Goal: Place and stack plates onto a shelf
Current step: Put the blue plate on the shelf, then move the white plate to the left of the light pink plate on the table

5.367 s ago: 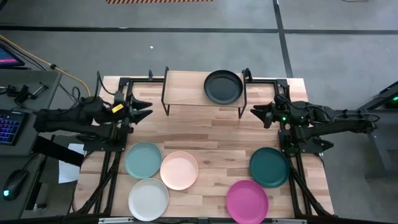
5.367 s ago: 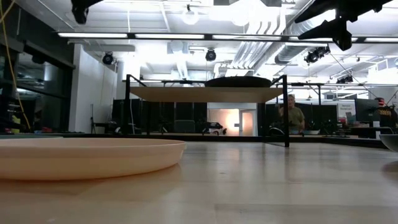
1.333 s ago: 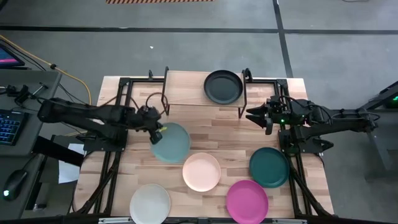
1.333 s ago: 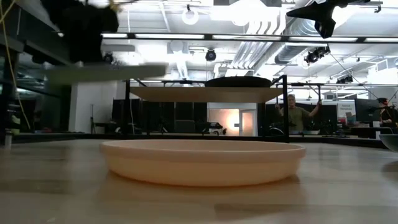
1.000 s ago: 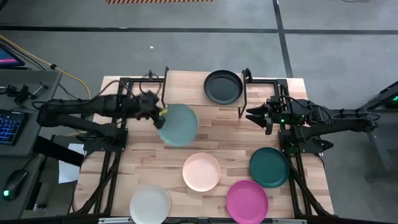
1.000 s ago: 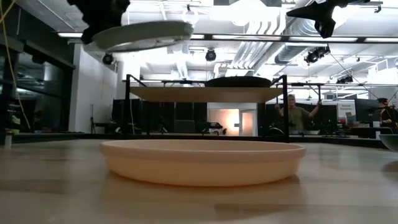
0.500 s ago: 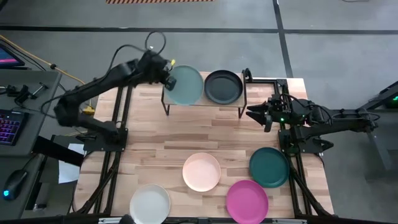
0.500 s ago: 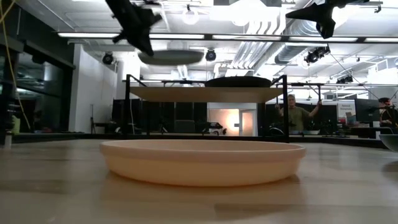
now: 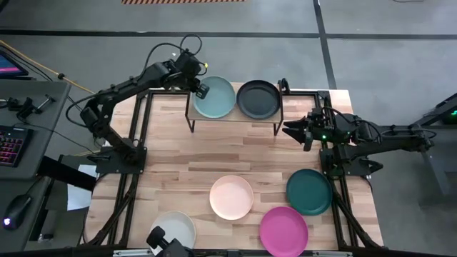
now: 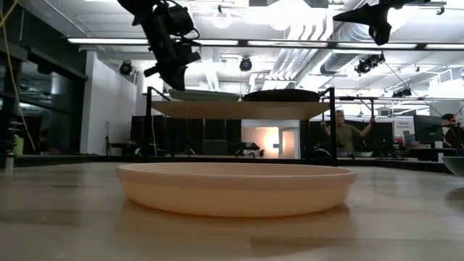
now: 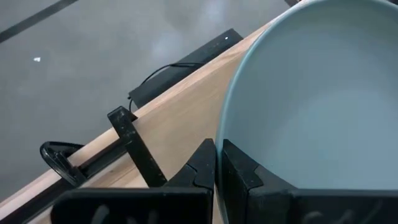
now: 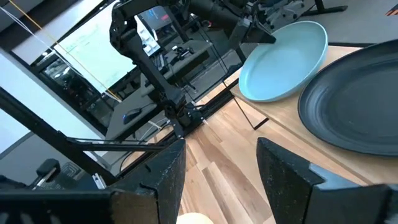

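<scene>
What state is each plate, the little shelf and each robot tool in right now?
Light teal plate: on the shelf's left half, rim pinched by the left tool.
Black plate: lying on the shelf's right half.
Peach plate: flat on the table.
White plate: flat on the table.
Dark teal plate: flat on the table.
Magenta plate: flat on the table.
Shelf: upright, holding two plates.
Left tool: shut on the light teal plate.
Right tool: open, empty, right of the shelf.

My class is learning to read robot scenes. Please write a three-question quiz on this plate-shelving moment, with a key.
1. True or false: the black plate sits on the shelf.
2. Which plate does the left gripper hold? A) peach-pink B) light teal C) magenta
3. Fill in: the right gripper waits beside the shelf with its jaws ____.

Key: 1 true. 2 B, the light teal plate, pinched at its rim over the shelf's left half. 3 open.
</scene>
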Action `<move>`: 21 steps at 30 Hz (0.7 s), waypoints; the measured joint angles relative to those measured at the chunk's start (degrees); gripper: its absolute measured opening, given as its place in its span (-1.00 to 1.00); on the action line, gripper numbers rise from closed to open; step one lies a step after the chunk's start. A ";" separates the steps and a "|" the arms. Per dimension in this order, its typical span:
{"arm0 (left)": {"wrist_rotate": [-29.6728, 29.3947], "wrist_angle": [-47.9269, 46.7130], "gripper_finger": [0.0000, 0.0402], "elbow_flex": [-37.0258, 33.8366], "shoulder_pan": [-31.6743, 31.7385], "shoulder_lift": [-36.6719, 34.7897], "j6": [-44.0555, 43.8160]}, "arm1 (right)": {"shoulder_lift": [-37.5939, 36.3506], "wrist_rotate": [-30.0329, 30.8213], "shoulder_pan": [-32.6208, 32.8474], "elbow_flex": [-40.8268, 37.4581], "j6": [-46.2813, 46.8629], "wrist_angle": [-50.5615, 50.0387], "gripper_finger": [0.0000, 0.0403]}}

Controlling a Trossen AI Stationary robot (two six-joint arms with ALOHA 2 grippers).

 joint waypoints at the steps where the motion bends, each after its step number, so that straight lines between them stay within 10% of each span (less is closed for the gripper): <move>1: 0.00 0.02 -1.00 0.00 -0.02 0.04 0.00 | 0.00 0.00 0.00 0.00 -0.01 0.00 -0.11; 21: 0.02 -0.43 -0.57 0.02 -0.04 -0.72 4.50 | 0.02 0.01 0.00 0.00 -0.26 0.46 -0.11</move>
